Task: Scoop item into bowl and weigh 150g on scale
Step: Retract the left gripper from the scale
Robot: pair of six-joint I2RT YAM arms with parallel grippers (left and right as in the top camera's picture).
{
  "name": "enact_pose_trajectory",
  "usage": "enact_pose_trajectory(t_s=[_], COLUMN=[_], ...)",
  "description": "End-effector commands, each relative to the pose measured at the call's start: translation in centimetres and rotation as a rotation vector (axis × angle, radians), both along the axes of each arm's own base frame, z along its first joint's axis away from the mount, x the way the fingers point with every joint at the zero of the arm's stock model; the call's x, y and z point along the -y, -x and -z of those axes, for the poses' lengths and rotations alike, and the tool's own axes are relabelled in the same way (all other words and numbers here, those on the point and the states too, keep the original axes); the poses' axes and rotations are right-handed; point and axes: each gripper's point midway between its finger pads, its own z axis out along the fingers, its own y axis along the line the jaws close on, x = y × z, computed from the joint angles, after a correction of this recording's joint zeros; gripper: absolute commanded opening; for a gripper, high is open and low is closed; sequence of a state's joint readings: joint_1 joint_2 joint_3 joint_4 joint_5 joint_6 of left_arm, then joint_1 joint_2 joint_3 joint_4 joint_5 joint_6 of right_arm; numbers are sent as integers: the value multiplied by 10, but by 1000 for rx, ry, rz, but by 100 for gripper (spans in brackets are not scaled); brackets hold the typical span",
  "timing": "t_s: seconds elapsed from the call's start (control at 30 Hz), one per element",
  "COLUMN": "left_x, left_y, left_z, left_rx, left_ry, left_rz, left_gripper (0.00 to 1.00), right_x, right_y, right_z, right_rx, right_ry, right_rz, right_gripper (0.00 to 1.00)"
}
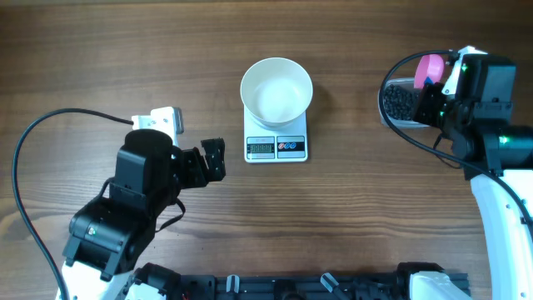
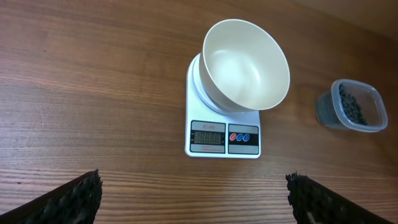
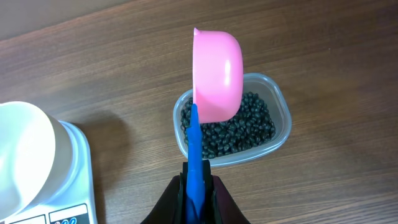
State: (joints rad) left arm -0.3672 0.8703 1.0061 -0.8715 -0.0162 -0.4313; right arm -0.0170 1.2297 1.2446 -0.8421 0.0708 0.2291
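Judging progress: setup is done, the weighing itself isn't started. Bowl (image 1: 276, 92) sits on the scale (image 1: 276, 147) mid-table and its inside is bare, no beans in it. Scale display faces the robot; digits are too small to read. All the beans (image 3: 239, 127) I can see lie in the clear tub (image 3: 283, 121) off to the right, well apart from the scale.

R gripper (image 3: 198, 182) is clamped tight on the blue handle (image 3: 196, 149) of the pink scoop (image 3: 217, 71), holding it over the tub w/ the cup up on edge. Only the cup's back shows, so whether it carries anything I can't tell; prob. empty. L gripper (image 1: 215, 158) hangs near the scale's front-left w/ fingers (image 2: 74, 199) spread wide, nothing between them.

Left to do: dip, lift, carry across to the bowl, tip, repeat till the display reads the target, likely w/ small last pours.

Materials: bowl is smooth white, round, deep, w/ a flared rim wider than its base. Scale is a flat white rectangle w/ grey display and three round buttons. Beans are small, round, black, slightly glossy, a loose heap. Tub is thin see-through plastic, rounded corners. Scoop is matte pink plastic, a rounded cup. Table (image 1: 125, 50) is dark wood grain.
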Motion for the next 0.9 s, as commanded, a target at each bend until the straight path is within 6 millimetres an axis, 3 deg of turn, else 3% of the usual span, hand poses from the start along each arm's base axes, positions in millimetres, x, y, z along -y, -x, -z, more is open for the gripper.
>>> enact_pose_trajectory(t_s=[0.0,0.27,0.63,0.77,0.87], left_x=[0,4,2,3,3], left_y=[-2,-11,-23,-26,-27], left_z=[7,20,40,49,55], left_rx=[-23,-69,-128,-158,-179], left_ry=[-9,-24,-75,-86,-95], left_rz=[0,3,-23,-22,-22], left_gripper=[100,100,100,100,100], right_x=[5,7,34,24,-1], right_y=[-3,-8,-23,-30,-36], right_z=[-4,-8,-32,-37,-39], right_rx=[6,32,143,178,201], right_ry=[29,37,144,102,-2], right_rz=[6,11,127,90,-15], right_gripper=[6,4,4,4,4])
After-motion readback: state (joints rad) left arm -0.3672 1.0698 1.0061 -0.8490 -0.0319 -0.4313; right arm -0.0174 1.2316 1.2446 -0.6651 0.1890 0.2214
